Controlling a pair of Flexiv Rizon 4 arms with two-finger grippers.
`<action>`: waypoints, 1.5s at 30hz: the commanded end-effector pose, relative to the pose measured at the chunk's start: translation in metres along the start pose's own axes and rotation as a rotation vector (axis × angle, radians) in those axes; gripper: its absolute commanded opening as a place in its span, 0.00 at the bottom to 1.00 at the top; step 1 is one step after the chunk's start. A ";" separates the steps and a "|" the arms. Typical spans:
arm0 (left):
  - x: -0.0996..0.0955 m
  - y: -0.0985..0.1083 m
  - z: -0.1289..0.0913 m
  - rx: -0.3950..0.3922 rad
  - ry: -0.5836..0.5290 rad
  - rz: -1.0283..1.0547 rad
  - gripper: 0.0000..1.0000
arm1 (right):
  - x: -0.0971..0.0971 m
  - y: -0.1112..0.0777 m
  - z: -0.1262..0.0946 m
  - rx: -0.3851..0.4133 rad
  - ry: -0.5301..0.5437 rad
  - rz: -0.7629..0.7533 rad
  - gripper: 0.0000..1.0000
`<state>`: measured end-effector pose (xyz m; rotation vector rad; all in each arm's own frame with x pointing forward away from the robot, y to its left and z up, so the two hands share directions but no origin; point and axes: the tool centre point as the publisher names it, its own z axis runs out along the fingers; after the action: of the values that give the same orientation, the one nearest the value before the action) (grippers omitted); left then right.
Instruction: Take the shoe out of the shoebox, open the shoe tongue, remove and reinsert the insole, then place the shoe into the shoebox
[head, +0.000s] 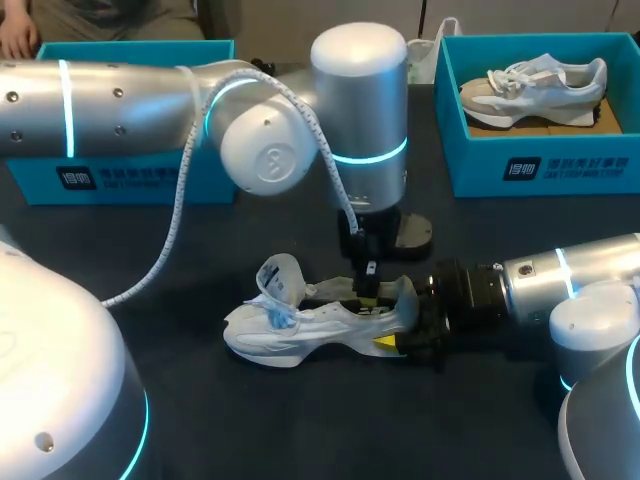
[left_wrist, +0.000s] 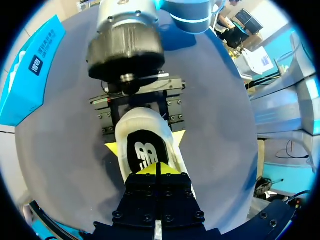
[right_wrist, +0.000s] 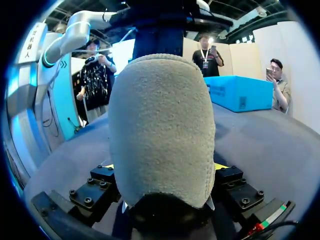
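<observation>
- White shoe (head: 300, 325) stands on the dark worktop (head: 300, 430), well apart from the shoebox (head: 540, 170).
- Right tool (head: 402, 328) is clamped on its heel.
- Left tool (left_wrist: 157, 169), tips together, sits at the black insole (left_wrist: 145, 147); I cannot tell if it pinches it.
- Risk: a thin pinch may slip off, or a hard pull may drag the heel loose.

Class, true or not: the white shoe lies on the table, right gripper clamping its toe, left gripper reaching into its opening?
No: the right gripper clamps the white shoe at its heel, not its toe, per the right wrist view. The rest holds: shoe on the table, left gripper reaching into its opening.
</observation>
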<state>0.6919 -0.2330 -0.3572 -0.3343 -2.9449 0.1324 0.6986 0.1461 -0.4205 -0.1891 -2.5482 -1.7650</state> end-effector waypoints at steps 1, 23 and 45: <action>-0.006 -0.007 0.017 -0.018 0.016 0.001 0.00 | 0.001 0.001 0.001 0.005 0.000 0.001 0.00; 0.015 0.047 0.029 -0.068 -0.008 -0.071 0.00 | 0.001 0.001 0.001 0.005 0.000 0.001 0.00; 0.018 0.049 0.058 -0.074 -0.111 -0.077 0.37 | 0.001 0.001 0.001 0.005 0.000 0.001 0.00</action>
<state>0.6803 -0.1842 -0.4079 -0.2320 -3.0586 0.0342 0.6980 0.1460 -0.4212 -0.1881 -2.5491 -1.7635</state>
